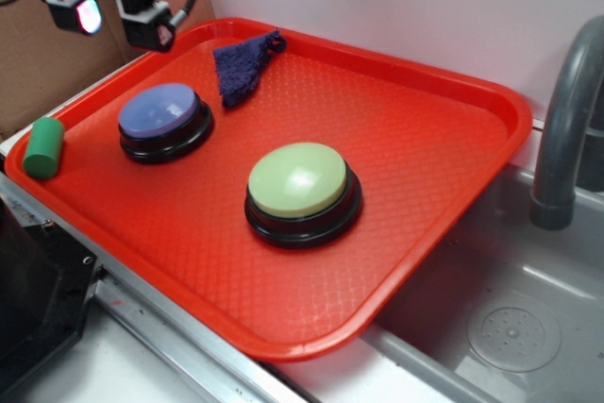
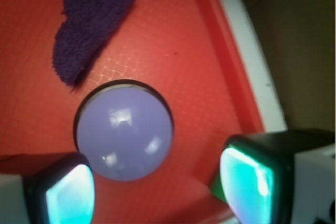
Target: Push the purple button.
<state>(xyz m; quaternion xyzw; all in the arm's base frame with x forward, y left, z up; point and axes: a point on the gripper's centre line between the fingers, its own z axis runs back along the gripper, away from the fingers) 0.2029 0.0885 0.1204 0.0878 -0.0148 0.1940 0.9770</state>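
The hand (image 1: 111,14) hangs above the tray's (image 1: 444,167) far left corner, its two fingers (image 2: 252,182) spread wide and gripping nothing. In the wrist view the purple button (image 2: 125,132) lies between and just beyond the fingertips, below them. On the tray, that button sits at about 10 o'clock; the green button (image 1: 302,181) is near the middle; a dark blue cloth (image 1: 241,68) lies at 11 o'clock. A green cylinder (image 1: 43,146) rests at the tray's left rim.
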